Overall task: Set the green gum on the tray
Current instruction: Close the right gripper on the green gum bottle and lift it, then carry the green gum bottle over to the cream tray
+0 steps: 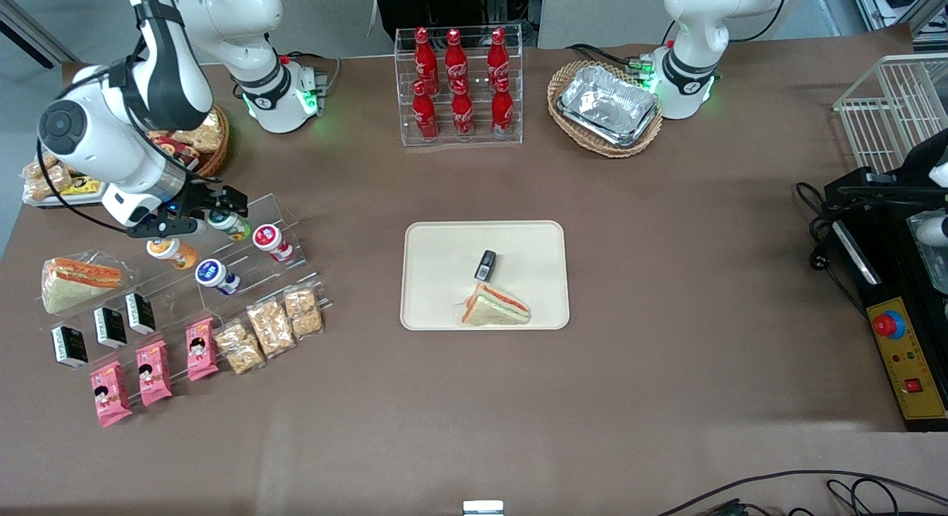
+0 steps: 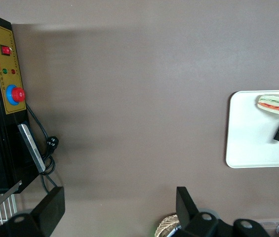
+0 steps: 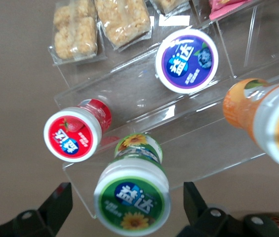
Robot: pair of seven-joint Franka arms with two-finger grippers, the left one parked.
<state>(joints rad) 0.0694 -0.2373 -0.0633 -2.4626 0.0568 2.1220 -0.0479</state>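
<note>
The claw hangs over the clear stepped rack at the working arm's end of the counter, its fingers spread apart on either side of the green gum, which lies between them on the rack's top step and does not appear gripped yet. To do this step well, the claw should drop squarely so the pads meet the bottle's body below the white-rimmed lid, then close without nudging the red-lidded bottle just beside it or the orange-lidded bottle close by. A lower step holds the blue-lidded bottle. The tray sits well away from the claw toward the counter's middle and already carries a wrapped sandwich and a small dark packet; much of it is still bare, probably room enough for the bottle.
</note>
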